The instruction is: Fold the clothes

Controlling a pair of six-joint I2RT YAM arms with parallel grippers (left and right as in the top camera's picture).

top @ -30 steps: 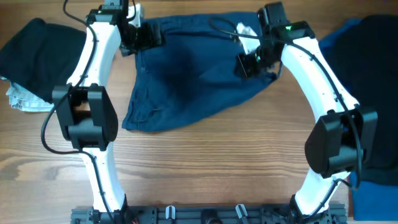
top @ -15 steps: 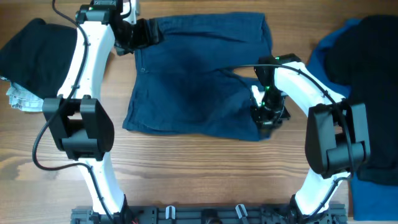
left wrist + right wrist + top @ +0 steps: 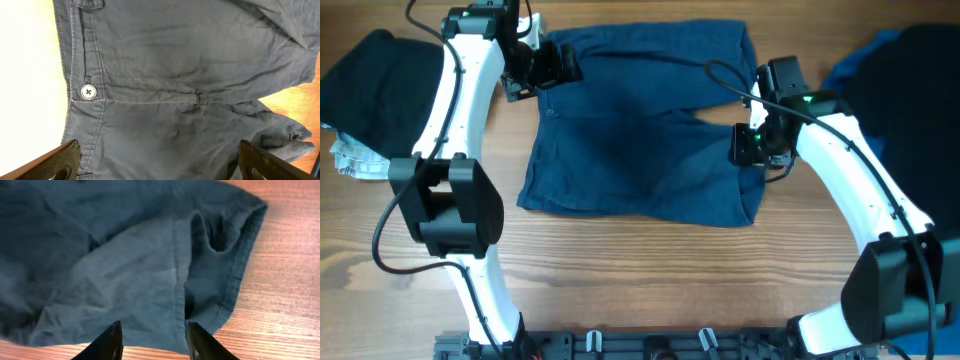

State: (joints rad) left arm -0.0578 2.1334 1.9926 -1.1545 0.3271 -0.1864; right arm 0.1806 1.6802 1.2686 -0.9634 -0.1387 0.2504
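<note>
**Both tools apart, over the shorts**

Left tool (image 3: 160,167): fingers spread wide, nothing clamped between them. It hangs over the far left corner of the dark blue shorts (image 3: 640,130), at the waistband. In the left wrist view the waistband button (image 3: 88,91) shows, done up, with a belt loop just beside it.

Right tool (image 3: 155,341): fingers apart and empty. It sits above the shorts' right edge, over a leg hem that is rumpled and partly turned up.

The shorts lie spread out, mostly flat, on the table (image 3: 620,270).

A black garment (image 3: 370,80) lies left of the shorts, well apart. A heap of blue and black clothes (image 3: 910,70) lies to their right.
</note>
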